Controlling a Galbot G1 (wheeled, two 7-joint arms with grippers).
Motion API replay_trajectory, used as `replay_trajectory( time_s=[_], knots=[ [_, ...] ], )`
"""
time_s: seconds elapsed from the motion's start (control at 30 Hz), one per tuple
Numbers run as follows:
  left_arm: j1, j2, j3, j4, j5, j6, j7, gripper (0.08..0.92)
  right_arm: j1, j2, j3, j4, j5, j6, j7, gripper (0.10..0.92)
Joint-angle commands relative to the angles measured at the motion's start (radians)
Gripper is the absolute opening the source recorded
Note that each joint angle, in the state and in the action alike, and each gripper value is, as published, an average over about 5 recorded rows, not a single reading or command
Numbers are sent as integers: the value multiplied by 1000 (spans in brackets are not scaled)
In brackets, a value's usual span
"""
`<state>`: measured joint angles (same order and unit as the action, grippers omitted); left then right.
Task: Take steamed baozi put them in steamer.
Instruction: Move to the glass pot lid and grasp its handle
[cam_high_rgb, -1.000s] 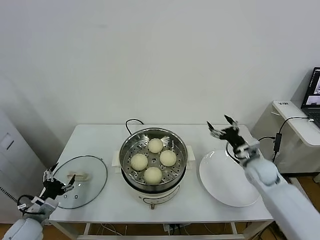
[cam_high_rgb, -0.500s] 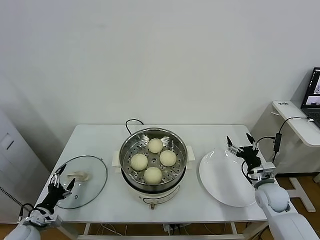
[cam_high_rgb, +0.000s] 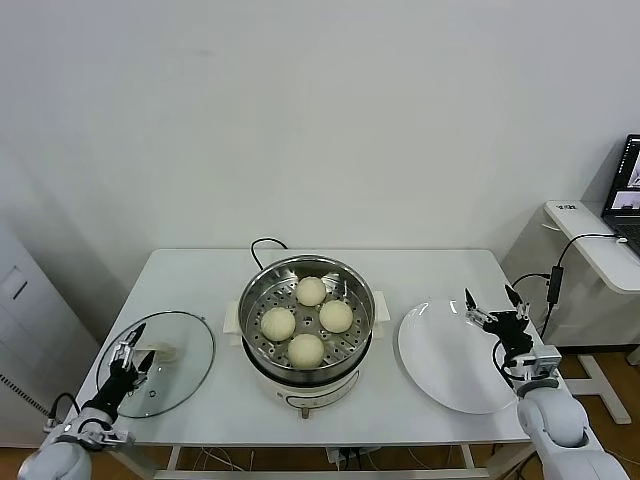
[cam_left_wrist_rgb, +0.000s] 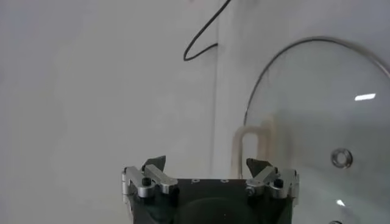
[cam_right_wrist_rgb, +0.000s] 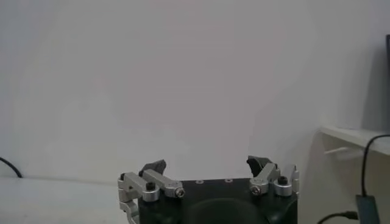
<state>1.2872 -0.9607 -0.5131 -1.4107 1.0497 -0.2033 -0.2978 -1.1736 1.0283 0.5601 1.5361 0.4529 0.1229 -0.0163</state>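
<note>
Baozi (cam_high_rgb: 311, 291), four, sit inside one steamer (cam_high_rgb: 252, 300).

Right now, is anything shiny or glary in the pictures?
Head view: the steamer rim shines bright, and the baozi look soft and matte. Left wrist view: small white glints sit on the glass lid. Right wrist view: the plain wall shows no glare behind the open right hand.

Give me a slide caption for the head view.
Four baozi sit in the steamer; both open grippers, left and right, hover low at table edges.
</note>
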Motion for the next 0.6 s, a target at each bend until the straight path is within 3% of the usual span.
replay_trajectory(
  time_s=[0.03, 0.33, 0.6],
  knots=[
    [-99, -44, 9, 67, 178, 11, -20, 823, -28, 11, 35, 6, -6, 4, -4, 823],
    [-62, -41, 6, 17, 110, 20, -11, 787, -32, 8, 48, 4, -5, 4, -9, 823],
    [-38, -31, -18, -34, 75, 33, -12, 559, -30, 10, 46, 13, -5, 3, -9, 823]
  ],
)
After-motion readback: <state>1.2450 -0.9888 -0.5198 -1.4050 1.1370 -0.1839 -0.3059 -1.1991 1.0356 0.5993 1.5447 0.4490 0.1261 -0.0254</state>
